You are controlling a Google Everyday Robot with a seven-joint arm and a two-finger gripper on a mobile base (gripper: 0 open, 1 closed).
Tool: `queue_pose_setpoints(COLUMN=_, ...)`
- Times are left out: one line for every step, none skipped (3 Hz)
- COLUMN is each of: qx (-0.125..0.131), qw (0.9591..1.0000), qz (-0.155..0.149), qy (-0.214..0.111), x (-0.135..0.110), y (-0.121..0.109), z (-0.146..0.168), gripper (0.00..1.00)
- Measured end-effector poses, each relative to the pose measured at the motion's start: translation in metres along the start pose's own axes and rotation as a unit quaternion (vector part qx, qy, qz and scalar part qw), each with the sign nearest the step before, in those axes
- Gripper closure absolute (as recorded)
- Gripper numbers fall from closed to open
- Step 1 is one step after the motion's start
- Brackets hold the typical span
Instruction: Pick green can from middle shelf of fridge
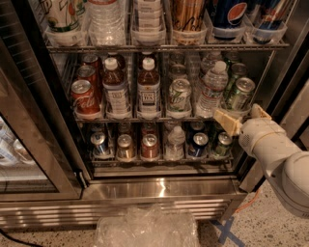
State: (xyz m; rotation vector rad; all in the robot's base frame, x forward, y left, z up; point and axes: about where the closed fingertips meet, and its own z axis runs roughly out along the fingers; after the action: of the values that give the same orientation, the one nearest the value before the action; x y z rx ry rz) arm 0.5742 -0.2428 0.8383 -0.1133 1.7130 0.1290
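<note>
The fridge stands open in front of me. On its middle shelf the green can stands at the far right front, dark green with a silver top, upright. My gripper is at the shelf's right end, just below and in front of that can. Its pale fingers are open, one on each side of the can's base, and hold nothing. To the can's left are a water bottle and a silver-white can with green swirls.
A red cola can and two brown bottles fill the shelf's left. Tall cups and Pepsi cans are on the rack above, small cans below. The glass door on the left is shut. A crumpled plastic bag lies on the floor.
</note>
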Motion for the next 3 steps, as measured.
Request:
queue_pose_setpoints(qx=0.016, qw=0.9998, qz=0.000, qy=-0.012, x=0.002, y=-0.003, z=0.002, gripper=0.27)
queue_pose_setpoints(qx=0.027, qw=0.9994, qz=0.002, qy=-0.023, x=0.000, y=-0.006, z=0.006, gripper=0.27)
queue_pose_setpoints(qx=0.041, qw=0.9986, qz=0.003, qy=-0.035, x=-0.006, y=-0.015, z=0.009, gripper=0.27)
